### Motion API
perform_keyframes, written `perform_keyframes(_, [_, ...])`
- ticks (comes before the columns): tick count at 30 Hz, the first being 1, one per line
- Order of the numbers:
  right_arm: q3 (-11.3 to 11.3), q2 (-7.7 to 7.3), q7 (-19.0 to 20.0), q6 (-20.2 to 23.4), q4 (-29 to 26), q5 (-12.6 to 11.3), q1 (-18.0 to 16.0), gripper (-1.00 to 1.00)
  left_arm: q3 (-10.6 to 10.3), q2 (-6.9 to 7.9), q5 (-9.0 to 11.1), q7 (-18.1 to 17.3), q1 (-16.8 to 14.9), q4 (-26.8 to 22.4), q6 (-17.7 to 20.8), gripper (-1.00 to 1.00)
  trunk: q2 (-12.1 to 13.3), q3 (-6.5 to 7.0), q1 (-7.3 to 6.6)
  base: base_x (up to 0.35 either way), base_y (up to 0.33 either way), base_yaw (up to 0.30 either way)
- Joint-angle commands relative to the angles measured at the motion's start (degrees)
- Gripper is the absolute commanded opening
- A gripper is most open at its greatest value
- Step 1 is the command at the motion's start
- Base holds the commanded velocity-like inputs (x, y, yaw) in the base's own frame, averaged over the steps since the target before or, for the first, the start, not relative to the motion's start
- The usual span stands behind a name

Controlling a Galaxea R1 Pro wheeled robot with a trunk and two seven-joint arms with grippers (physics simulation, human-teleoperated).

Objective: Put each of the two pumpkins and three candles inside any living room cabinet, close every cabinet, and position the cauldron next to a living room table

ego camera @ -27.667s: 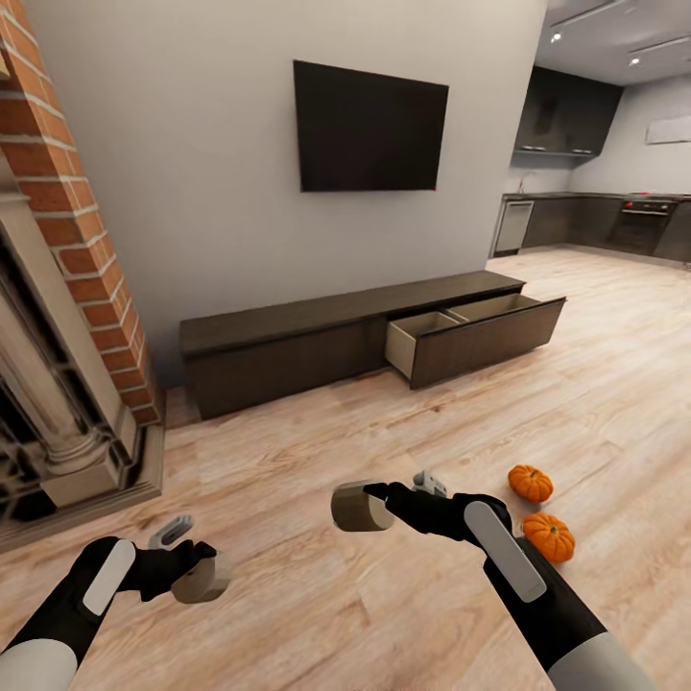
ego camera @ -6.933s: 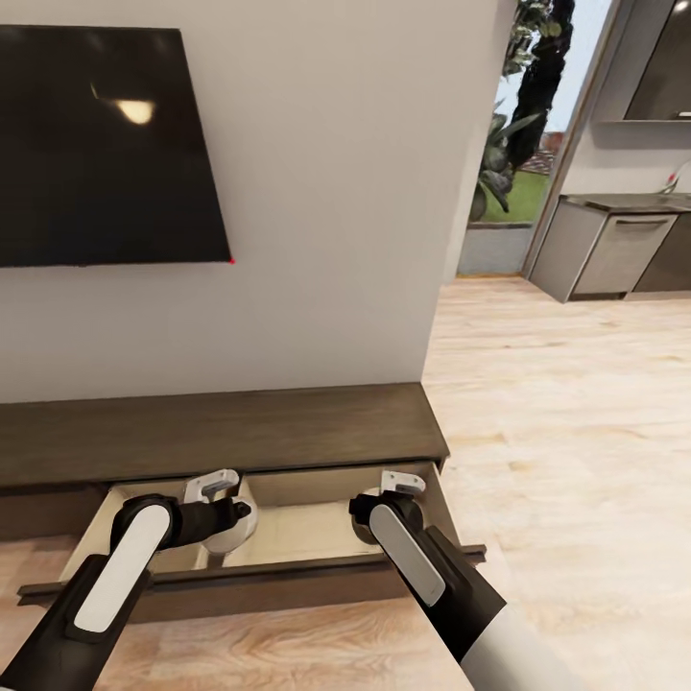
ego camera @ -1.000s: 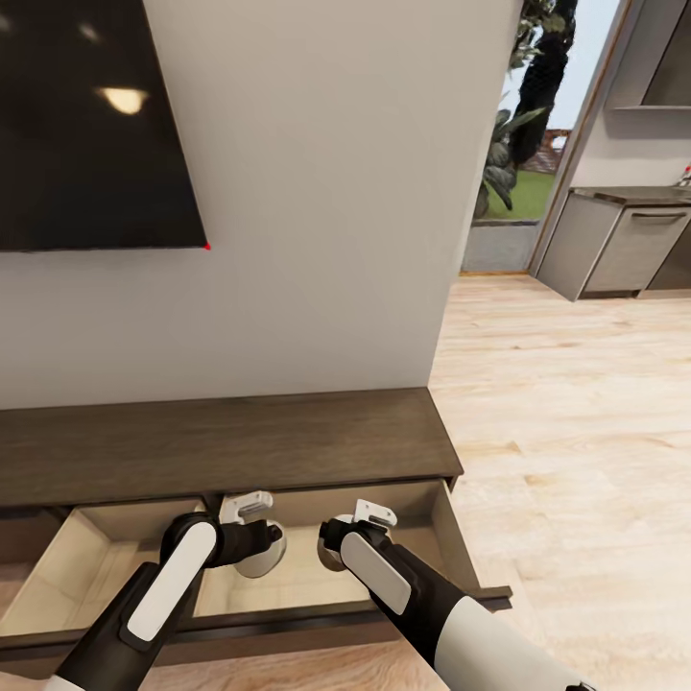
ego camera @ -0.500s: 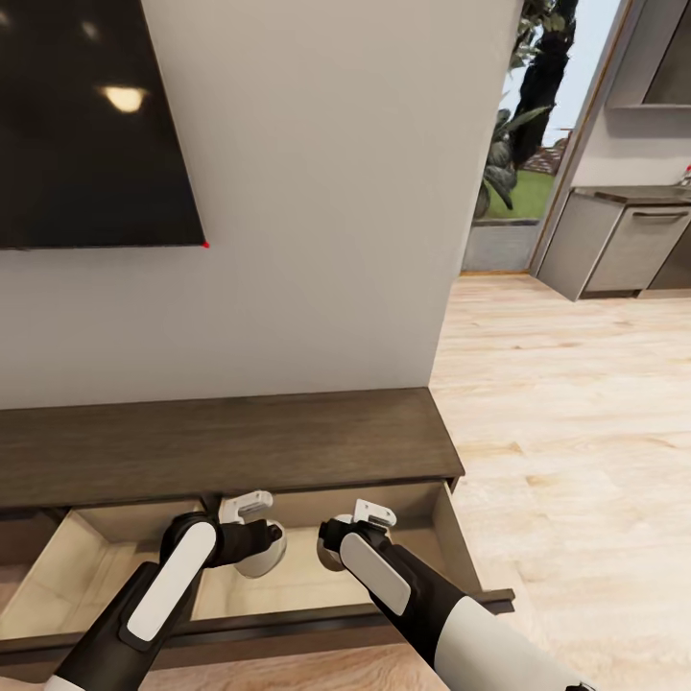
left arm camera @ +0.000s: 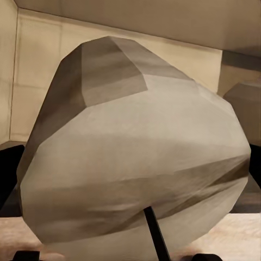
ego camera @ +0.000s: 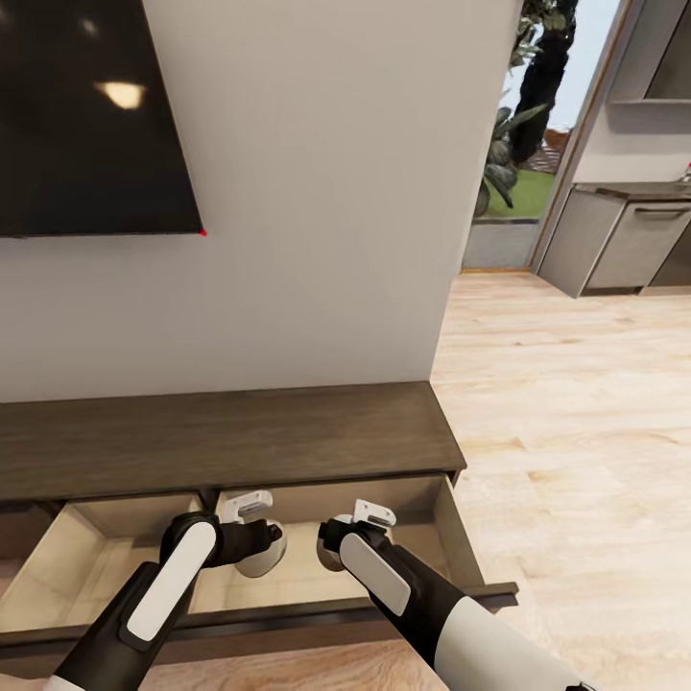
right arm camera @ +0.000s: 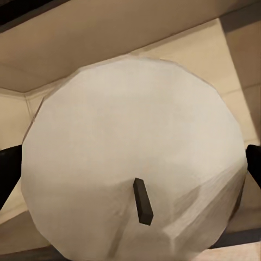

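Two off-white candles are held over the open right-hand drawer (ego camera: 451, 537) of the dark brown cabinet (ego camera: 230, 437). The left candle (ego camera: 264, 549) is grasped in the fingers of the left gripper (ego camera: 257, 537), above the pale drawer interior near the drawer's middle. The right candle (ego camera: 331, 547) is grasped in the fingers of the right gripper (ego camera: 338, 537), just beside the first candle, apart from it. A dark wick (right arm camera: 142, 201) is seen on the right candle's flat top.
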Motion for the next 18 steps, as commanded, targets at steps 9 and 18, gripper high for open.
perform_keyframes(9, [0.1, 0.00, -0.3, 0.2, 0.0, -0.1, -0.1, -1.00, -0.1, 0.05, 0.5, 0.6, -0.1, 0.0, 0.0, -1.00, -3.7, -1.67, 1.98, 0.000, 0.000, 0.000])
perform_keyframes(18, [0.1, 0.00, -0.3, 0.2, -0.1, -0.1, -0.1, -1.00, -0.1, 0.05, 0.5, 0.6, -0.1, 0.0, 0.0, -1.00, -7.3, -3.28, 3.95, 0.000, 0.000, 0.000])
